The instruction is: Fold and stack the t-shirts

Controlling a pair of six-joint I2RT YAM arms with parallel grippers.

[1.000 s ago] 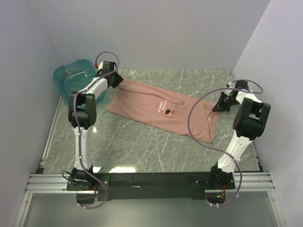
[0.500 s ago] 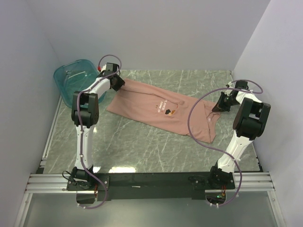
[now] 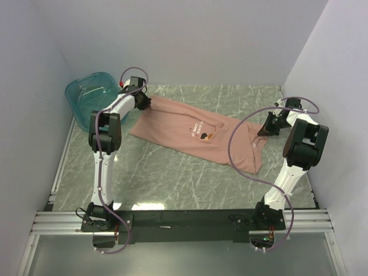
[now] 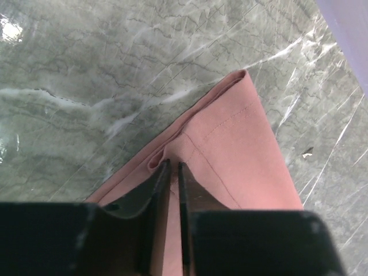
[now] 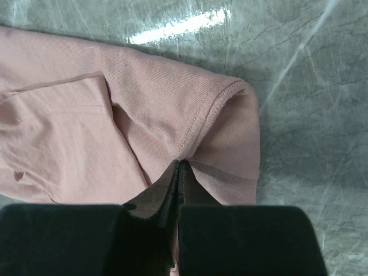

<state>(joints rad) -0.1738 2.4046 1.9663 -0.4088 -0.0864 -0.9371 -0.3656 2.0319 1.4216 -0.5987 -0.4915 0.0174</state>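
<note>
Dusty-pink t-shirt [image 3: 195,129], one: laid slantwise across the middle of the frame on the grey marbled table [image 3: 172,172], chest graphic facing up. Left hand [image 4: 172,172] at the shirt's upper-left end, fingers nearly together, pinching a raised fold beside the stitched hem corner; right hand [image 5: 177,169] at the right end, fingers pressed together on bunched cloth. Translucent teal tub [image 3: 86,95], upper left, not touching the shirt.

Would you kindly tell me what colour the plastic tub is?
The tub is translucent teal, clearest in the top external view.
</note>
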